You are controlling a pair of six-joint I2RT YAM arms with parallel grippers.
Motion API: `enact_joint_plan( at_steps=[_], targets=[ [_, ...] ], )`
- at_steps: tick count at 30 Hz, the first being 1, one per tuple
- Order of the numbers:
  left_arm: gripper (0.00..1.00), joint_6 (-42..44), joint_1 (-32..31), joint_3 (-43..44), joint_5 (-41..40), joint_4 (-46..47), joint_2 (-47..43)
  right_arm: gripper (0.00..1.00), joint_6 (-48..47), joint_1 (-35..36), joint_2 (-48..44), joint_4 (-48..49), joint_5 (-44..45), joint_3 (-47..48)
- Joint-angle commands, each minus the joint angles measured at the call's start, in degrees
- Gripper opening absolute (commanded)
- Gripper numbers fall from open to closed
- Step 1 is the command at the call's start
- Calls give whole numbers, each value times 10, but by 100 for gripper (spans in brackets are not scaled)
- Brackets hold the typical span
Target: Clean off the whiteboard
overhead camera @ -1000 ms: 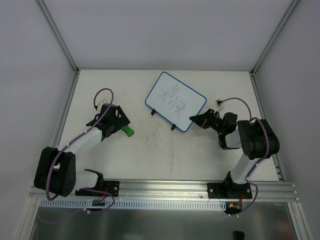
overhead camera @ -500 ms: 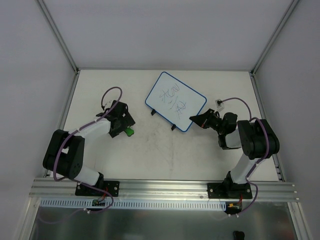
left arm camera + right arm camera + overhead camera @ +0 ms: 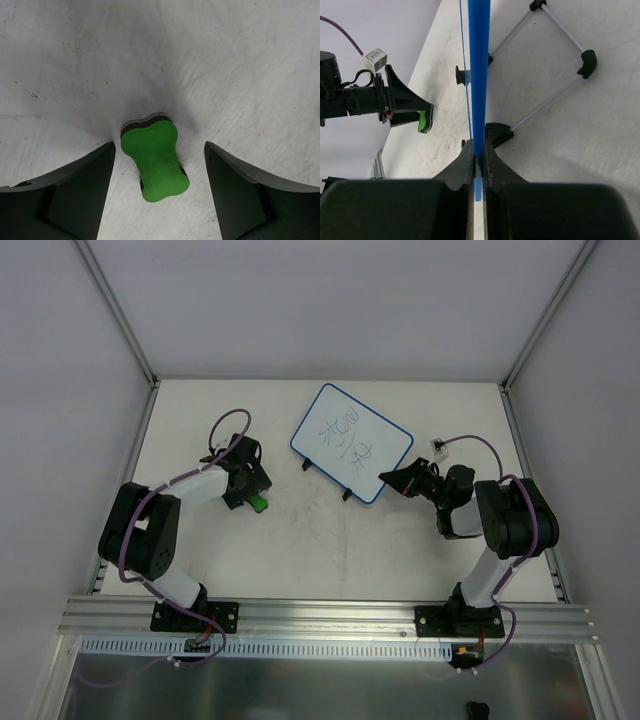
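The whiteboard (image 3: pixel 350 442), white with a blue rim and black scribbles, stands tilted on two black feet at the table's middle back. My right gripper (image 3: pixel 392 481) is shut on its right corner; in the right wrist view the blue rim (image 3: pixel 479 75) runs edge-on between my fingers, gripper (image 3: pixel 479 159). A green bone-shaped eraser (image 3: pixel 259 504) lies flat on the table left of the board. My left gripper (image 3: pixel 252 495) is open right above it; in the left wrist view the eraser (image 3: pixel 156 160) lies between the two spread fingers, gripper (image 3: pixel 159 165), untouched.
Grey walls with metal frame posts enclose the white table (image 3: pixel 330 550) on three sides. An aluminium rail (image 3: pixel 330 618) holding both arm bases runs along the near edge. A wire stand (image 3: pixel 555 55) props the board from behind.
My left arm has swung forward and right, bringing its open gripper down over the green eraser. The right gripper and the board have not moved.
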Motion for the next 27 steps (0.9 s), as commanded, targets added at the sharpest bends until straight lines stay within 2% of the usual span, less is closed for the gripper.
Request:
enact_joint_plan(
  at_steps=[1, 2, 4, 5, 6, 7, 10, 13, 15, 17, 18, 20, 21, 27],
  targets=[
    [72, 7, 3, 14, 14, -21, 10, 0, -8, 0, 1, 129, 10, 9],
    [71, 7, 5, 16, 24, -21, 14, 0, -7, 0, 1, 130, 9, 10],
    [61, 5, 12, 14, 30, -21, 20, 0, -7, 0, 0, 130, 10, 10],
    [52, 5, 15, 12, 37, -21, 20, 0, -7, 0, 0, 129, 9, 9],
    [48, 5, 17, 11, 40, -21, 22, 0, -7, 0, -1, 130, 10, 9],
    [34, 6, 17, 11, 43, -21, 22, 0, -7, 0, -1, 129, 8, 10],
    [25, 7, 20, 7, 44, -21, 20, 0, -7, 0, -1, 130, 8, 9],
    [21, 17, 22, 2, 37, -20, 5, 0, -7, -1, -2, 129, 8, 9],
    [11, 48, 21, 6, 36, -10, -12, 0, -7, -1, -2, 129, 8, 9],
    [10, 94, 21, 13, 58, 15, -22, 0, -7, -1, -3, 129, 8, 9],
    [11, 145, 21, 18, 71, 27, -28, 0, -7, -1, -3, 129, 8, 9],
    [1, 181, 21, 36, 102, 47, -31, 0, -5, -1, -4, 130, 6, 9],
    [0, 208, 21, 39, 110, 54, -36, 0, -5, -1, -2, 130, 5, 9],
    [0, 258, 21, 30, 215, 200, -77, 0, -8, 0, 1, 130, 2, 9]
  ],
)
